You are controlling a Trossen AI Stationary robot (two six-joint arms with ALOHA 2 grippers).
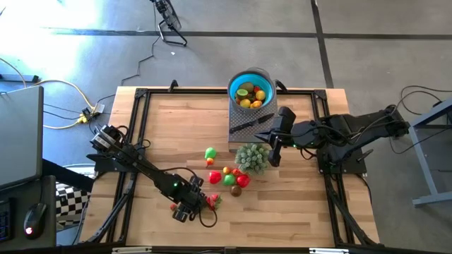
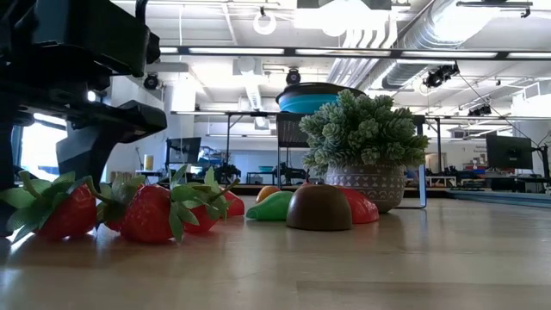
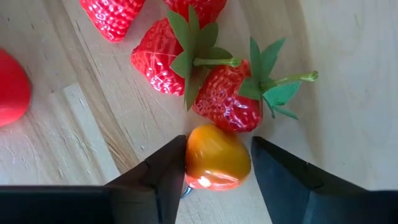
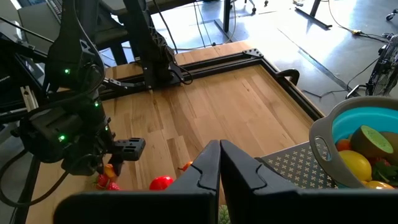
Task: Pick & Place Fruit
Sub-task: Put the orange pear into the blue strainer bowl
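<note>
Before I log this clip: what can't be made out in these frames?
- High view: the left gripper covers the fruit under it.
- Left wrist view: the orange fruit sits between the fingers; whether both sides touch it is unclear.
- Low view: the strawberries and the brown fruit partly hide the fruits behind them.
- Right wrist view: the frame edge cuts off the blue bowl.

Strong daylight washes the floor (image 1: 85, 28) pale at the upper left of the high view. In the low view, ceiling lights (image 2: 267, 17) glare white, and the left arm (image 2: 77, 52) against them is nearly a black silhouette. The nearest tabletop (image 2: 275, 275) blurs softly and carries a pale sheen. In the left wrist view, small highlights gleam on the orange fruit (image 3: 217, 157) and the strawberries (image 3: 227, 102); the wood around them is bright and evenly lit, with soft shadows.
</note>
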